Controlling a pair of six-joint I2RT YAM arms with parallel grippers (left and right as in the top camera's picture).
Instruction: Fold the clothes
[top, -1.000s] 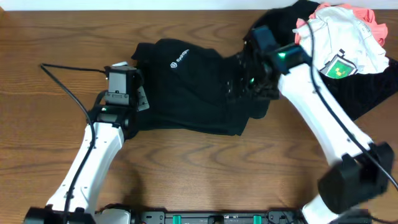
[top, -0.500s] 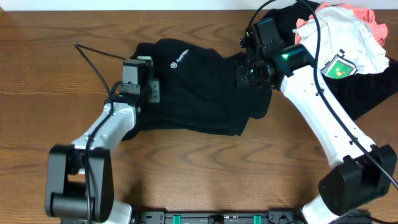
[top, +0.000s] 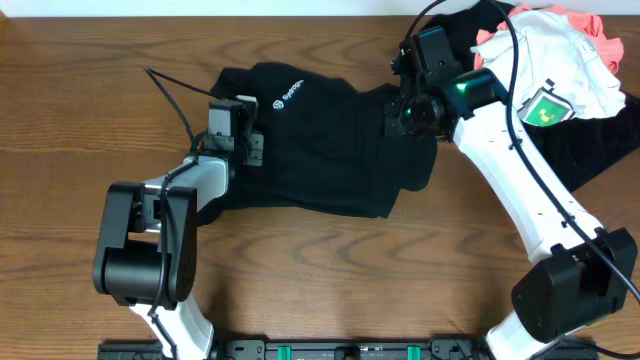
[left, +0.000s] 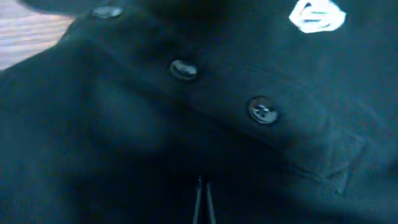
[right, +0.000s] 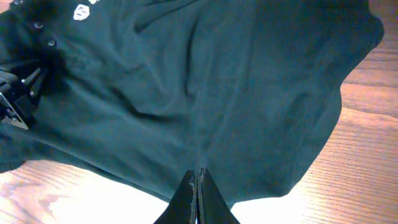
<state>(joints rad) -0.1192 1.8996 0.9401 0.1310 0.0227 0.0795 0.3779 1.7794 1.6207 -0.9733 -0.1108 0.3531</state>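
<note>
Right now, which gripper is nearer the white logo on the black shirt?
Left. The left gripper is on the black shirt close beside the white logo; the right gripper is at the shirt's opposite edge, most of the garment away.

— Where do we have the shirt (top: 320, 150)?
— Spread out mid-table (top: 300, 270). The left gripper (top: 250, 145) sits at its left edge, and the right gripper (top: 400, 115) is over its far right edge.
— And the rest?
— We see a pile (top: 560, 90) in the far right corner, behind the right arm (top: 520, 190), near the shirt's right end.
</note>
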